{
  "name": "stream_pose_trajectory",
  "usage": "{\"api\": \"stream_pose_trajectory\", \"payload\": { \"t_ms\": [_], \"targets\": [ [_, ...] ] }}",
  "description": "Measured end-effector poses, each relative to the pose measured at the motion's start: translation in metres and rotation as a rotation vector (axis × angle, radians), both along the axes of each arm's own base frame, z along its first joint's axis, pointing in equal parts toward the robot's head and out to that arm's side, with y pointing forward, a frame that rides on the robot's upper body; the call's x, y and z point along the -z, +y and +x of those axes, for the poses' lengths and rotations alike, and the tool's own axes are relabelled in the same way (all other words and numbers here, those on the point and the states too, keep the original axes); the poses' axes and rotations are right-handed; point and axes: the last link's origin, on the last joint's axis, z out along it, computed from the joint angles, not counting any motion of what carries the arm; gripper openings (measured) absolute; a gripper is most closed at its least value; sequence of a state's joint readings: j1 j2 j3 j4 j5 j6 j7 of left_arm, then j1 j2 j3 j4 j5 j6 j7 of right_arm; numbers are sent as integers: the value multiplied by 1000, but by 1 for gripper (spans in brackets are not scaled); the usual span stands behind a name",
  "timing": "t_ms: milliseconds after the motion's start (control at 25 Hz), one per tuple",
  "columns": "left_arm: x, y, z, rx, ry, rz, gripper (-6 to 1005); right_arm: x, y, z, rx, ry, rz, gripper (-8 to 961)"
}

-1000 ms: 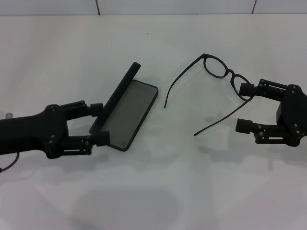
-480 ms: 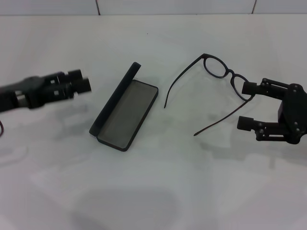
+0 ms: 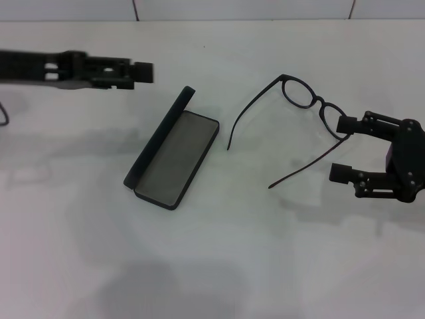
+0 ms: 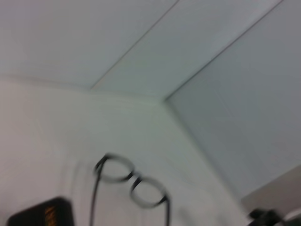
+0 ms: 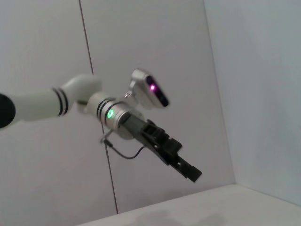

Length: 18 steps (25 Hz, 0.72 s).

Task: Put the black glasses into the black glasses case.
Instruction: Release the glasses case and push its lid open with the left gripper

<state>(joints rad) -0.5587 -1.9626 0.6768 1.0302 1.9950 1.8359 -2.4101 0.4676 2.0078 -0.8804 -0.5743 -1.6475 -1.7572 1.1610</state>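
The black glasses case [image 3: 172, 155] was found lying open on the white table [image 3: 219, 266], left of centre, its grey lining exposed and its lid raised along the left edge; nothing was seen inside it. To its right, well apart, the black glasses [image 3: 296, 125] were found resting on the table with both temple arms unfolded and pointing toward the near side. The right gripper [image 3: 340, 149] was observed at the right, well above the table, its fingers spread wide on either side of the right end of the frame; contact with the frame could not be confirmed, and nothing was judged to be held. Farther back on the left, the left gripper [image 3: 142, 72] was seen raised above the table beyond the case, carrying nothing; whether its fingers were parted could not be told. The opening of the case was judged done; grasping the glasses, carrying them across and laying them in the case were judged outstanding.
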Motion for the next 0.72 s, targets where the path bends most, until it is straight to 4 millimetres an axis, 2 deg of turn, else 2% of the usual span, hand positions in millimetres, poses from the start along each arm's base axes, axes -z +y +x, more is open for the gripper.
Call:
{"api": "stream_pose_trajectory", "payload": {
  "t_ms": [240, 360, 560, 720],
  "targets": [
    [8, 29, 46, -50, 274, -96, 886, 1, -3, 4, -2, -6, 17, 858],
    [16, 39, 60, -72, 401, -110, 885, 2, -3, 4, -4, -7, 21, 857],
    [33, 47, 66, -117, 631, -84, 885, 3, -4, 6, -10, -10, 33, 857],
    [53, 45, 71, -111, 721, -80, 884, 5, -5, 8, -2, -10, 41, 858]
  ]
}}
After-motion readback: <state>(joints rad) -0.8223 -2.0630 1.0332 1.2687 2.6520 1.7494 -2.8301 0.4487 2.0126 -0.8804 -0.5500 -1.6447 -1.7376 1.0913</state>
